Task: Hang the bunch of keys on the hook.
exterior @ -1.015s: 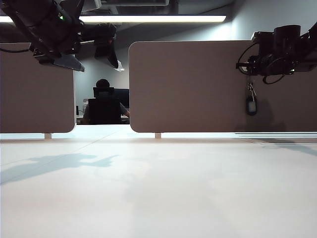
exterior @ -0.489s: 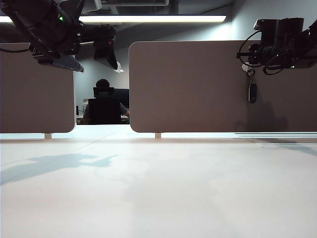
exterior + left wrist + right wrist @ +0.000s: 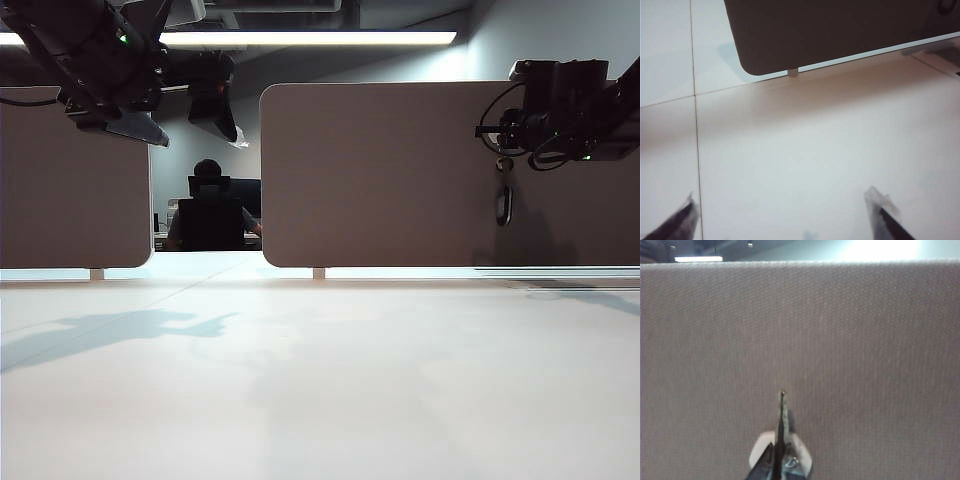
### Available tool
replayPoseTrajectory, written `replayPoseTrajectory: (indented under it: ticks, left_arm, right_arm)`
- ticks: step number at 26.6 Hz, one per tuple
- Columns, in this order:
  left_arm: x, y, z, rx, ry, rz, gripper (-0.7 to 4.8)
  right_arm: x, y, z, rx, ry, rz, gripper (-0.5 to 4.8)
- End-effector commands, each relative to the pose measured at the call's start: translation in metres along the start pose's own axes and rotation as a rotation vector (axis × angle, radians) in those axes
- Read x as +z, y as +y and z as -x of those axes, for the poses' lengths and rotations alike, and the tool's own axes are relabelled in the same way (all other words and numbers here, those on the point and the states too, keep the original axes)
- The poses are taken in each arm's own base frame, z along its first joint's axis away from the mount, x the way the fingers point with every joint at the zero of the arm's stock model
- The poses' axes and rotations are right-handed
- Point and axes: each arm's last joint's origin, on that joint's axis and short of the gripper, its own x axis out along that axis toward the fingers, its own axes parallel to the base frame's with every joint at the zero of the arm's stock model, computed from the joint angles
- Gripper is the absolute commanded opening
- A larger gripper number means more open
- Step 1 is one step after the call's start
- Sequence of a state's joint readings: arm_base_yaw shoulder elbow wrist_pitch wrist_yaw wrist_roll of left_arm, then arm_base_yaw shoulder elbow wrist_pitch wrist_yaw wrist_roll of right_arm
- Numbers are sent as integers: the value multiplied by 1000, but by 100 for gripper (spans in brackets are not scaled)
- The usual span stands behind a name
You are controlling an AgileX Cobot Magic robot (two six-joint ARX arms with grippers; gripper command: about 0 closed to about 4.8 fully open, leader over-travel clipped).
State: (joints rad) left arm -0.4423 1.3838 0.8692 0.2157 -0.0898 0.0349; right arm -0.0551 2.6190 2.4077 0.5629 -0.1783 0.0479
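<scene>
Silver-banded bunch of keys (image 3: 504, 200) dangles from closed right gripper (image 3: 505, 150); left gripper (image 3: 785, 215) spread.

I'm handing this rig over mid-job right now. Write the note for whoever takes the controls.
Right gripper: shut on the bunch of keys, held high against the right brown partition panel. The keys dangle below it, the black fob lowest.
Left gripper: open, empty, parked high on the left over the white table.
Hook: the right wrist view shows its whitish base on the panel just beyond the closed fingertips; the ring's seat on the peg is hidden.
Done: keys picked up and brought to the hook.
Left: confirm the ring is over the peg, release, withdraw the right arm.
</scene>
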Motion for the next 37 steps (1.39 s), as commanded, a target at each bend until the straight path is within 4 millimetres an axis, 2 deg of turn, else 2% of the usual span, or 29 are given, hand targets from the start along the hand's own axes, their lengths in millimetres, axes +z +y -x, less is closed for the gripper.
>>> replayPoseTrajectory:
  ticks: [1,5,16,37]
  left_arm:
    - [1,0,1,4,-4,-17,467]
    - [1,1,1,5,-5,-17,467]
    - [-2,1,1,4,24,-19,467]
    - [-7,0,1,1,78,-23,467]
  right_arm:
    - [20,5,-5,7,-85,8,-2]
    - [23,6,-9,9,-77,6,-2]
    - [3,6,-9,7,-21,-1,-2]
    - [-1,-3,-8,-72,32,44,-1]
